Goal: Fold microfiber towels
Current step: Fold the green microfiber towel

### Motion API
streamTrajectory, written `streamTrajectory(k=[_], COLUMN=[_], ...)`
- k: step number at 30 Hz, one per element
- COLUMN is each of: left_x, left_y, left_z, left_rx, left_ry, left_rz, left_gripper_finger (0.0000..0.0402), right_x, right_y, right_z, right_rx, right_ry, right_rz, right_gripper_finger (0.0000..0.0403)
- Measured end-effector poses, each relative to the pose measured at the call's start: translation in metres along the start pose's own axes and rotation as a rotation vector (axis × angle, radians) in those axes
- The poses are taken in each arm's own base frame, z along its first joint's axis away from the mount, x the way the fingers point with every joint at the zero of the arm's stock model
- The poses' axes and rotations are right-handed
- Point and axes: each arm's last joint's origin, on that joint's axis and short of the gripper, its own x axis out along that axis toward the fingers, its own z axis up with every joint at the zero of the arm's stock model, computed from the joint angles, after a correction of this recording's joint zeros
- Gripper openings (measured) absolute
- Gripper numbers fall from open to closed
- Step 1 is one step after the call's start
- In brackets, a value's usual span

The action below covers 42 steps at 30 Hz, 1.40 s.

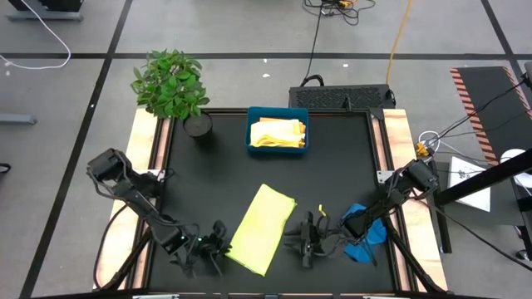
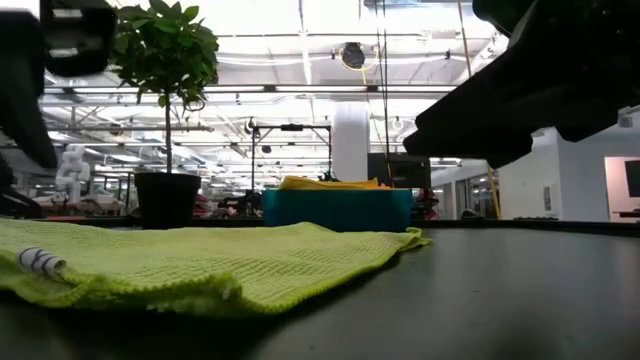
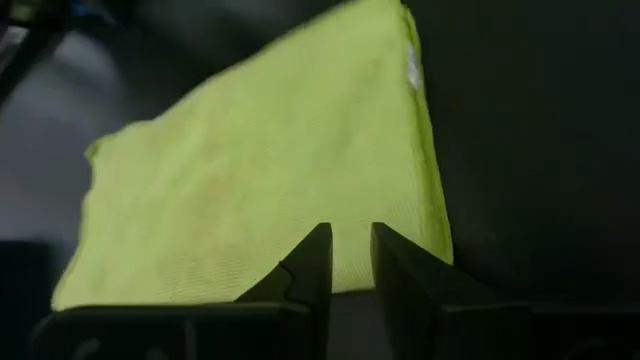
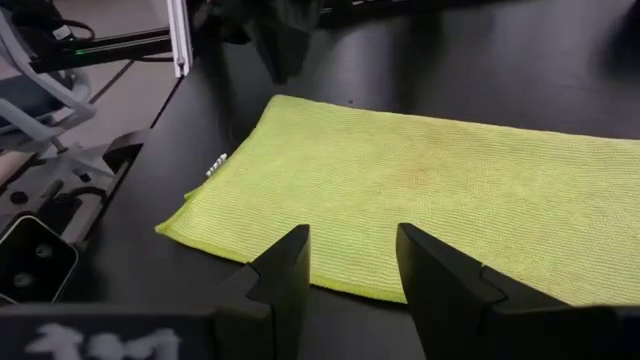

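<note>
A lime green towel (image 1: 262, 230), folded into a long strip, lies flat on the black table near its front edge, slanting from far right to near left. Its white tag (image 4: 217, 163) sticks out at one edge. My left gripper (image 1: 223, 247) hovers at the strip's near left end, its fingers (image 3: 350, 255) a narrow gap apart with nothing between them. My right gripper (image 1: 298, 239) stands open just right of the strip, and its fingers (image 4: 355, 260) are short of the cloth's edge. A blue towel (image 1: 359, 247) lies crumpled under the right arm.
A teal-blue tray (image 1: 278, 110) at the table's far middle holds folded yellow cloths (image 1: 278, 133). A potted plant (image 1: 170, 83) stands at the far left corner. Bare black table lies between the tray and the green towel.
</note>
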Motion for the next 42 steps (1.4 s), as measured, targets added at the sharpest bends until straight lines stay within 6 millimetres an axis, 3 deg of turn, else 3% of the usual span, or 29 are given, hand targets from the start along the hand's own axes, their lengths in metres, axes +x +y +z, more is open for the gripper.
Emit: streamTrajectory(k=[8, 14, 18, 23, 28, 35, 42], left_x=[-0.041, -0.053, -0.047, -0.034, -0.026, -0.015, -0.010], left_y=[-0.011, -0.002, 0.002, 0.010, 0.006, -0.008, -0.017], left_z=[0.055, 0.067, 0.059, 0.034, 0.009, -0.014, -0.013], left_rx=[0.131, 0.175, 0.176, 0.127, 0.191, 0.311, 0.425], left_ry=[-0.088, -0.042, 0.020, 0.158, 0.241, 0.187, 0.040], left_rz=[0.033, 0.168, 0.132, 0.132, 0.088, -0.008, -0.041], left_gripper_finger=[0.0076, 0.0078, 0.0103, 0.0172, 0.0225, 0.0268, 0.0271], right_x=[0.001, 0.001, 0.000, 0.000, 0.000, 0.000, 0.000], right_y=[-0.003, -0.003, -0.003, -0.003, -0.003, -0.004, -0.005], right_z=[0.000, 0.000, -0.001, -0.002, -0.002, -0.001, -0.001], right_rx=[0.008, 0.034, 0.035, 0.033, 0.032, 0.015, 0.011], right_ry=[-0.013, -0.011, -0.004, -0.001, -0.002, -0.017, -0.025], right_rz=[-0.050, -0.059, -0.061, -0.063, -0.063, -0.093, -0.109], right_gripper_finger=[0.0141, 0.0141, 0.0141, 0.0141, 0.0141, 0.0141, 0.0141])
